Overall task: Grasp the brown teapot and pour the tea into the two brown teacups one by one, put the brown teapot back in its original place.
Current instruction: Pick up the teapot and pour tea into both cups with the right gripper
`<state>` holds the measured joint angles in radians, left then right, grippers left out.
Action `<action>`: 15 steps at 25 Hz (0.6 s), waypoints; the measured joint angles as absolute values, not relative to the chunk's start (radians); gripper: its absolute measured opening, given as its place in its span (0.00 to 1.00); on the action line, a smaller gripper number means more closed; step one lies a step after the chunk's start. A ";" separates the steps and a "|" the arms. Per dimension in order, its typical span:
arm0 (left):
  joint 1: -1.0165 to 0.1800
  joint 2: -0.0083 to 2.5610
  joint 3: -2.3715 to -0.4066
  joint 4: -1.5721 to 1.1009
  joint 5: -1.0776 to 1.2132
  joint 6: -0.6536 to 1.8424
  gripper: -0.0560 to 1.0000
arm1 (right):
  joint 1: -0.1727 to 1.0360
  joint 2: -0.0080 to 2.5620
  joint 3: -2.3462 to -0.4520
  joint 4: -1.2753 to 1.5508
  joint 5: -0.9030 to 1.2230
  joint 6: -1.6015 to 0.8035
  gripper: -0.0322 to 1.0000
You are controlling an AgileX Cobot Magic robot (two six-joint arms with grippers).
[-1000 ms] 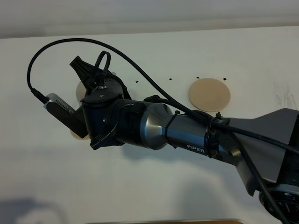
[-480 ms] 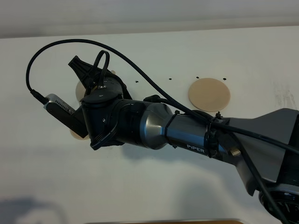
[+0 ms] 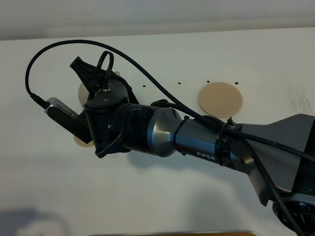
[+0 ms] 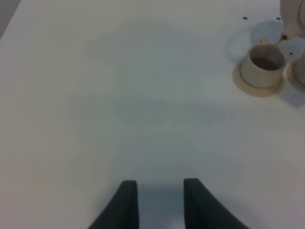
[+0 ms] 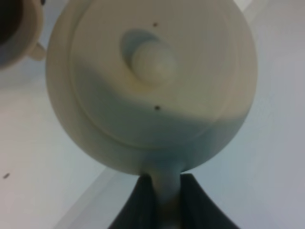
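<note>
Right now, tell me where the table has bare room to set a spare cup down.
Free: the white table between the big round saucer and the right arm's wrist, and the near strip below the arm. Also the wide stretch ahead of the left claw. Crowded: far left, where the teapot tips over a teacup.

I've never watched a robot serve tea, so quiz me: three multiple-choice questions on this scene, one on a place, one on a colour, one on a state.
1. Where is the spout of the squat pale tan clay teapot?
A. Over a small tan cylindrical teacup
B. On the wide flat tan saucer disc
C. Off the table

2. What colour is the table?
A. Black
B. White
C. Green

3. What is the right gripper doing?
A. Hanging open
B. Clamping the teapot's handle
C. Holding a cup

Answers: 1 A, the left wrist view shows the spout above the cup. 2 B, bare white surface. 3 B, its dark fingers squeeze the handle.
</note>
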<state>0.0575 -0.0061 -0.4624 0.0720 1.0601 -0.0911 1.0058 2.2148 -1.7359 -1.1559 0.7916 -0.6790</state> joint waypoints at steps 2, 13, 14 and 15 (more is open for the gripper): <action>0.057 -0.006 -0.462 0.072 1.060 -0.091 0.34 | 1.006 2.215 -1.736 -1.156 0.792 -0.679 0.11; 0.057 -0.006 -0.462 0.072 1.060 -0.091 0.34 | 1.006 2.215 -1.736 -1.174 0.790 -0.683 0.11; 0.057 -0.006 -0.462 0.072 1.060 -0.091 0.34 | 1.006 2.215 -1.736 -1.174 0.790 -0.683 0.11; 0.057 -0.006 -0.462 0.072 1.060 -0.091 0.34 | 1.006 2.215 -1.736 -1.174 0.790 -0.683 0.11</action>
